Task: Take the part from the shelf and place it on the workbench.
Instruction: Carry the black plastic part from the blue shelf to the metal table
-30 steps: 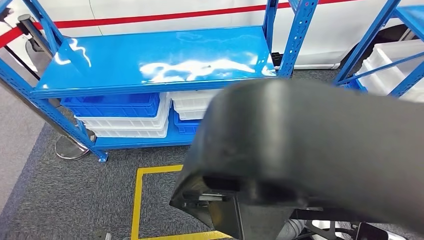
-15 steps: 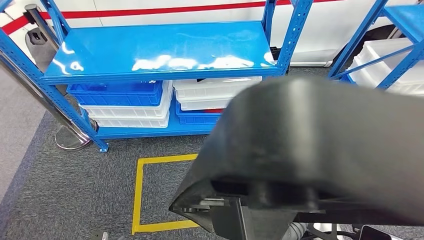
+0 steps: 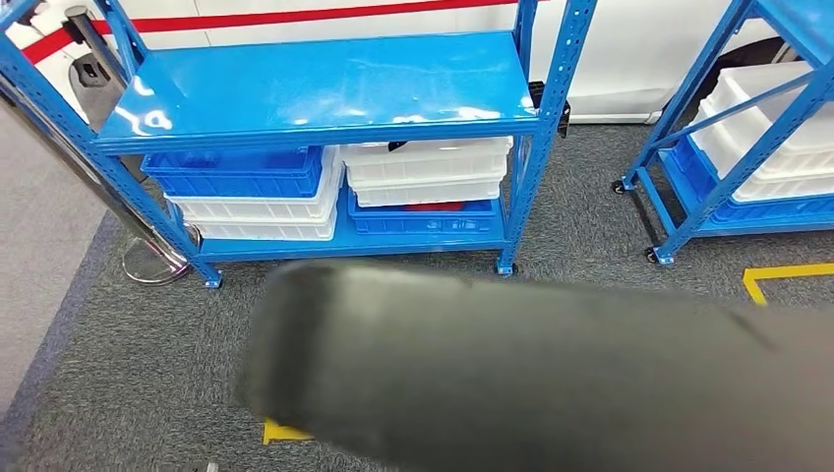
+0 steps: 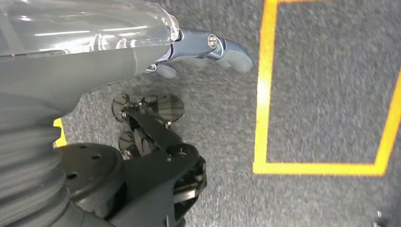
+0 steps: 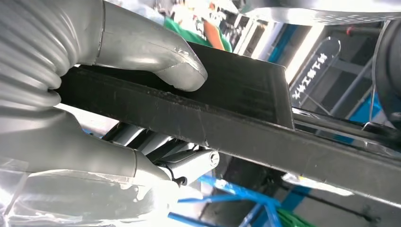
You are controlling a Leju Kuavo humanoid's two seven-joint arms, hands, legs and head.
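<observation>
Your right hand (image 5: 94, 113) gripped the black part (image 3: 511, 374), carrying it from the blue shelf (image 3: 315, 88); your empty left hand (image 4: 198, 52) hung, fingers apart. Next, find the workbench.

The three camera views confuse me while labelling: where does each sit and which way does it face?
Head view: high on the body, facing forward and down at the blue shelf, black part blurred in front.
Left wrist view: behind the left hand, facing the carpet.
Right wrist view: behind the right hand gripping the part.
Shared: the part, head and right wrist.

Glossy blue metal shelf (image 3: 325, 84); matt black, seemingly plastic part (image 5: 227, 104).
</observation>
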